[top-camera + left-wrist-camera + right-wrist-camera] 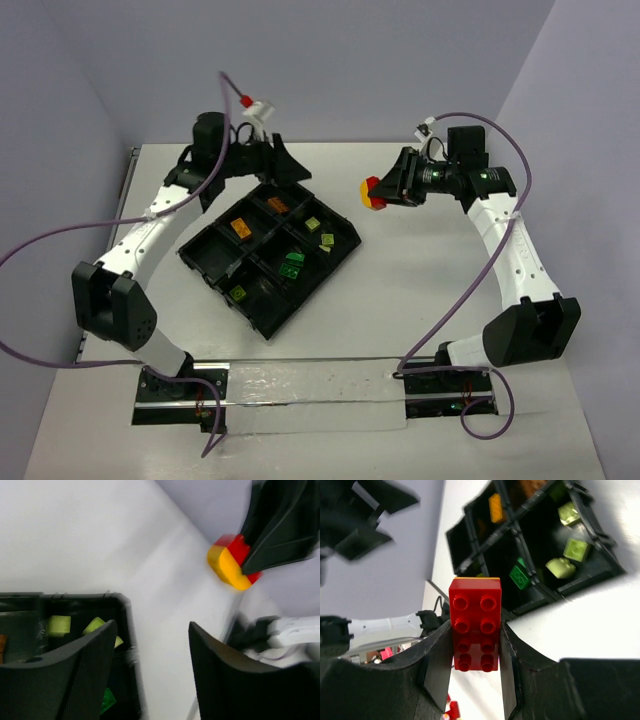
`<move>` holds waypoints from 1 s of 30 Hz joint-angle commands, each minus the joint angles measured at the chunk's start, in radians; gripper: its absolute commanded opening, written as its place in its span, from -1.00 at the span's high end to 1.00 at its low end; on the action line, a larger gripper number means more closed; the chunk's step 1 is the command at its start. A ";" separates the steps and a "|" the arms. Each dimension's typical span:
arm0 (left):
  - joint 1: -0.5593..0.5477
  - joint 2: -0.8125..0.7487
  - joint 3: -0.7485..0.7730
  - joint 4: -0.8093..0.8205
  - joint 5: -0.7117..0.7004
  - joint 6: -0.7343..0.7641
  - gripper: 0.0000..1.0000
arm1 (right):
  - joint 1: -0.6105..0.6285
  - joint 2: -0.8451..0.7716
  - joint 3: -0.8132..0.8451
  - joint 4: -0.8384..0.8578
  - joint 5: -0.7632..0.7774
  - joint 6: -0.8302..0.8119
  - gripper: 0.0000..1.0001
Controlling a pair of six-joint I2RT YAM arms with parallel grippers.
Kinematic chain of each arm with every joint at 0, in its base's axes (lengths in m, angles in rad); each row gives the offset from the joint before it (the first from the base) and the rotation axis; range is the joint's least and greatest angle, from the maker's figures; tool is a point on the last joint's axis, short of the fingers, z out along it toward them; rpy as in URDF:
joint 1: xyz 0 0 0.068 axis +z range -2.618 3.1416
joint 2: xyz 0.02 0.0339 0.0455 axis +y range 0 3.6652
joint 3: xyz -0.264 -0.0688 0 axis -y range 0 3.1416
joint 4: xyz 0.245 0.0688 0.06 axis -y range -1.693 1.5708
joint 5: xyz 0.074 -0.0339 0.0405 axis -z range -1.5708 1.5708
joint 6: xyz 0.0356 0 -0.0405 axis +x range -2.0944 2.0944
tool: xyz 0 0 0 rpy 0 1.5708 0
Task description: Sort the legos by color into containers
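The white counter point(420, 300) was the biggest thing. Two white and black arms stood at its 6 o'clock edge. The left arm point(150, 225) bent up the 9 o'clock side and the right arm point(510, 250) bent up the 3 o'clock side.

A black tray point(268, 325) with square boxes sat turned like a diamond, a little toward 10 o'clock from the middle of the counter.

The left gripper point(150, 670) hung at 12 o'clock of the tray, over its top corner. Its jaws were spread wide with nothing between them.

The right gripper point(476, 645) was up in the air at 2 o'clock of the tray, apart from it. Its jaws pinched a red brick point(475, 630) by its sides. A yellow brick point(230, 567) was stuck to the red one.

In the tray, an orange brick point(240, 227) lay in a box at 10 o'clock. Pale green bricks point(327, 240) lay in the box at 3 o'clock. A green brick point(291, 262) lay in a box near the middle. A small piece in the box at 12 o'clock was in shadow, maybe orange too.
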 commanded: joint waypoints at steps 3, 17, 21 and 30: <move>0.011 0.005 -0.257 0.948 0.319 -0.834 -0.52 | 0.015 -0.086 -0.074 0.298 -0.162 0.084 1.00; -0.067 0.116 -0.219 1.176 0.271 -1.072 -0.58 | 0.082 -0.060 -0.081 0.464 -0.196 0.164 1.00; -0.078 0.138 -0.187 1.126 0.268 -1.041 -0.55 | 0.103 -0.057 -0.078 0.473 -0.201 0.168 1.00; -0.095 0.149 -0.127 1.006 0.261 -0.960 -0.32 | 0.132 -0.044 -0.077 0.475 -0.202 0.170 1.00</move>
